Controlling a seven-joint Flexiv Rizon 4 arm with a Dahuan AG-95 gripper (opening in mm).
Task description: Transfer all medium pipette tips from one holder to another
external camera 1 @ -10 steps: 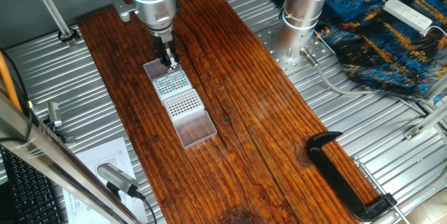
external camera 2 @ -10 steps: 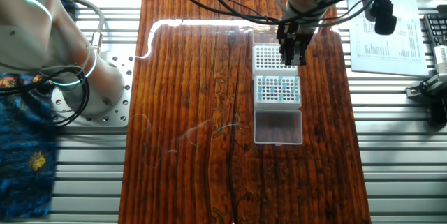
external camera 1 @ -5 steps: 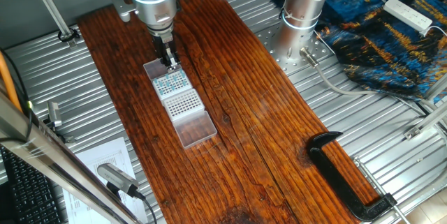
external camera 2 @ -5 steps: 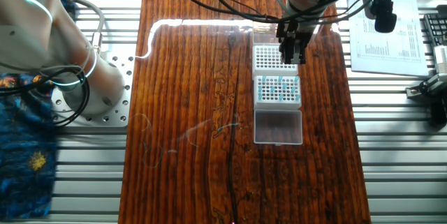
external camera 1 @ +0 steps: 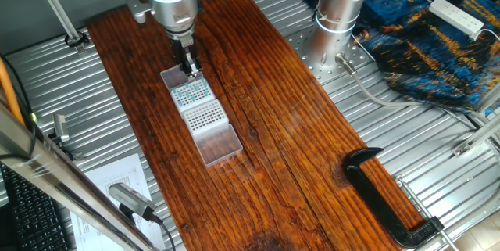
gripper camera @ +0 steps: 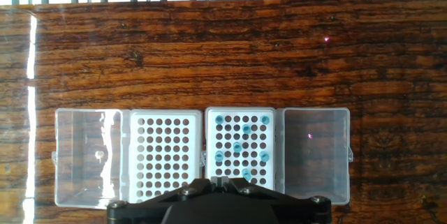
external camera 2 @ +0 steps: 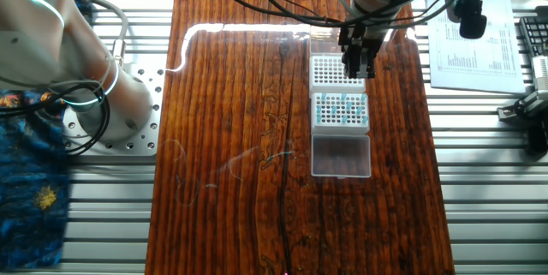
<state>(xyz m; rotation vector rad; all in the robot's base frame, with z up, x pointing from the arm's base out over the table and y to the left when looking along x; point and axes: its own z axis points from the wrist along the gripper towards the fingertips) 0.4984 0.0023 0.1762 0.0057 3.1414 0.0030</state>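
Note:
Several medium pipette tips (gripper camera: 237,146) with teal-blue tops stand scattered in the right-hand white holder (gripper camera: 255,132). They also show as blue dots in the fixed views (external camera 2: 342,108) (external camera 1: 190,92). Beside it is a second white holder (gripper camera: 165,155) (external camera 2: 328,70) (external camera 1: 204,114) whose holes show no tips. My gripper (gripper camera: 223,179) (external camera 2: 356,71) (external camera 1: 190,68) hovers above the holders, near the seam between them. Its fingers are pressed together. I see nothing between them. One tip (gripper camera: 246,174) stands just right of the fingers.
Clear open lids (gripper camera: 87,155) (gripper camera: 316,154) flank the two holders on the wooden board (gripper camera: 223,49). A black clamp (external camera 1: 391,196) grips the board's edge. The arm's base (external camera 1: 336,16) stands beside the board. A paper sheet (external camera 2: 471,44) lies off the board.
The gripper has not moved. The holders and tips have not moved.

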